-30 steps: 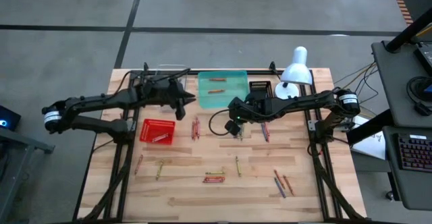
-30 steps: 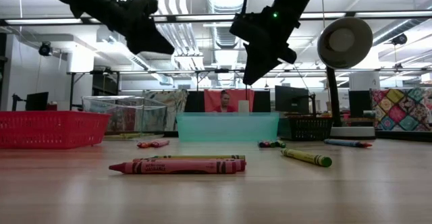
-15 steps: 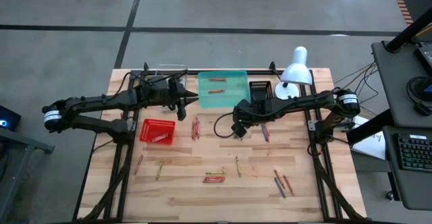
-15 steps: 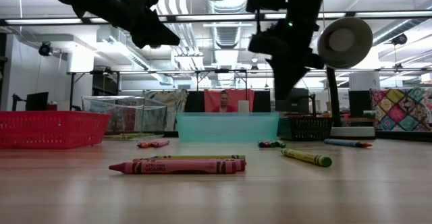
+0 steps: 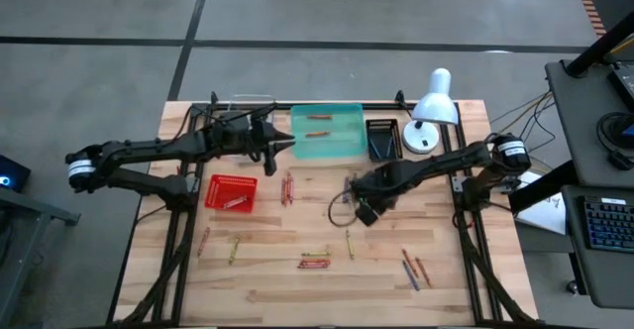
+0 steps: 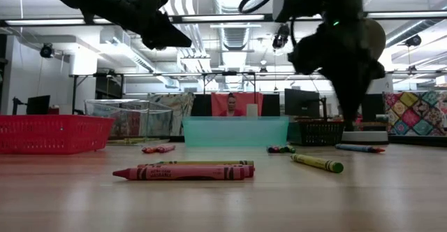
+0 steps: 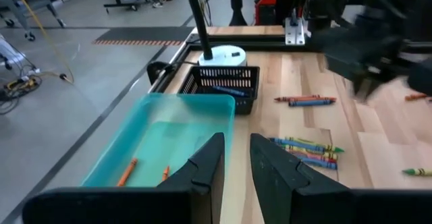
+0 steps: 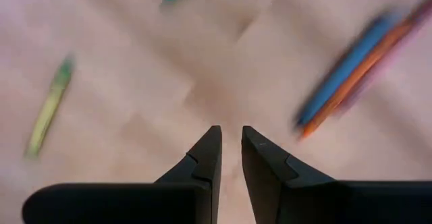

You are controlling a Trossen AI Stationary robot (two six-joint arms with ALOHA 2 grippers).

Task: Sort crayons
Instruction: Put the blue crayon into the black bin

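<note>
The teal tray (image 5: 327, 132) holds two orange crayons (image 5: 318, 126). The left gripper (image 5: 284, 143) hangs at the tray's near-left corner, fingers slightly apart, empty. The right gripper (image 5: 363, 213) hovers nearer than the tray, narrowly parted, empty, above scattered crayons.

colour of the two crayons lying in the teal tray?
Orange, both crayons. Left wrist view shows them best, on the teal tray's floor.

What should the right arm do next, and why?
Probably lower the right gripper onto the blue and orange crayons at the table's near right. Its fingers stand slightly apart with nothing between them, over bare table, and loose crayons lie around; the left gripper hovers by the teal tray.
</note>
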